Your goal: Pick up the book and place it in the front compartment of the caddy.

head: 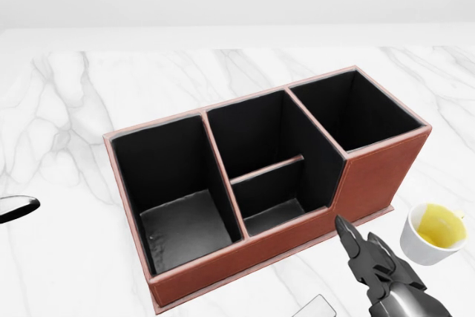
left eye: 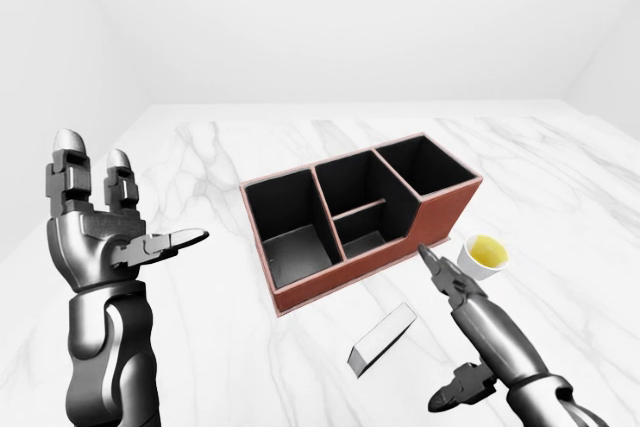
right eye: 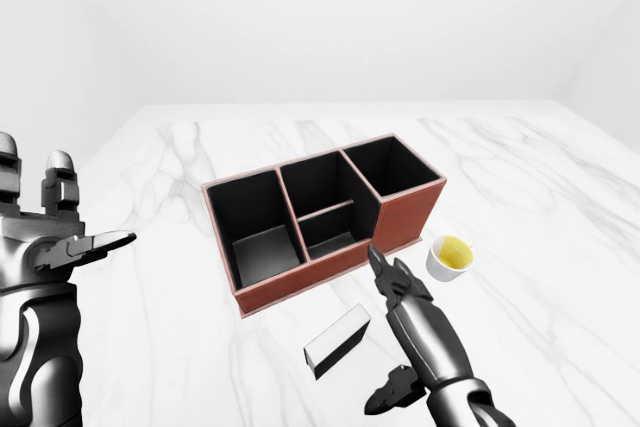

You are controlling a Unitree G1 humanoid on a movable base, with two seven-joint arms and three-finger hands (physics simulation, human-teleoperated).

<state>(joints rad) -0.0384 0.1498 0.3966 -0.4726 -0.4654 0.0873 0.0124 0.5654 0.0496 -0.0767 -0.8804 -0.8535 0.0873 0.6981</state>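
The book is a small grey slab lying flat on the marble table, just below the caddy in the left-eye view. The caddy is a brown box with black compartments: one large at the left, a split middle one, and one at the upper right. All look empty. My right hand is open and empty, right of the book, its fingers pointing up toward the caddy's lower right corner. My left hand is raised at the far left, open and empty, well away from both.
A white cup of yellow liquid stands right of the caddy, close to my right hand's fingertips. The white marble table runs to a white wall at the top of the view.
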